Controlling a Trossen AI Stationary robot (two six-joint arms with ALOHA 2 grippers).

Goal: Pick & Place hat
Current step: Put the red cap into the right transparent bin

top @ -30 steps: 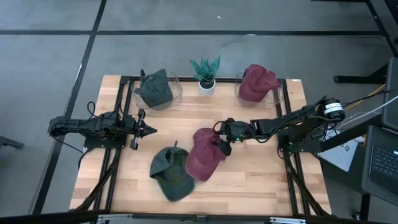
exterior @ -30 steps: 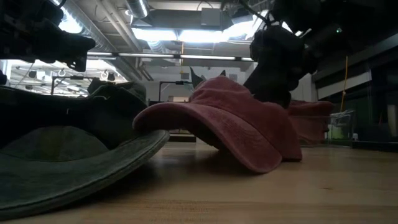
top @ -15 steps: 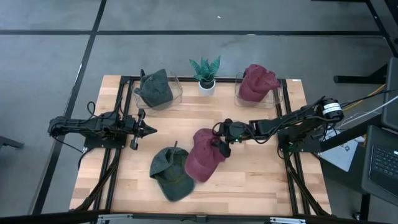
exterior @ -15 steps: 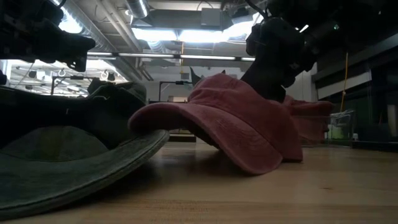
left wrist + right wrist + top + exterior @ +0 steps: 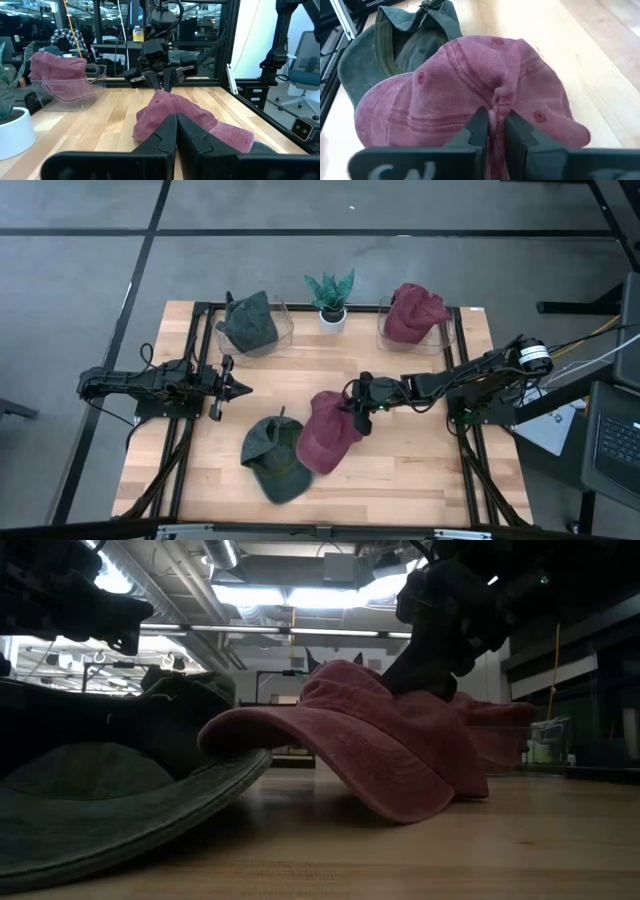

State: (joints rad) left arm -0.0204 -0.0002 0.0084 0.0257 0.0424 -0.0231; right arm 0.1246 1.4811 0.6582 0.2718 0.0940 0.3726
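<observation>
A red hat lies crown up on the wooden table, just right of centre, and also shows in the right wrist view. Its brim end rests on a green hat that lies to its left. My right gripper is at the red hat's right side, shut on its crown. My left gripper hovers shut near the table's left side, clear of both hats. My right gripper pinches a raised fold of cloth on the red hat's crown between its two fingers. The fingers come from the table's right, slanting down. The hat stays on the table, its cloth bunched up at the pinch.
At the far edge stand two clear bins: the left one holds a green hat, the right one a red hat. A small potted plant stands between them. Black rails run along the table's sides.
My right gripper has shut on the red hat's crown. The crown cloth has bunched into a fold. The hat has slid slightly toward the green hat.
</observation>
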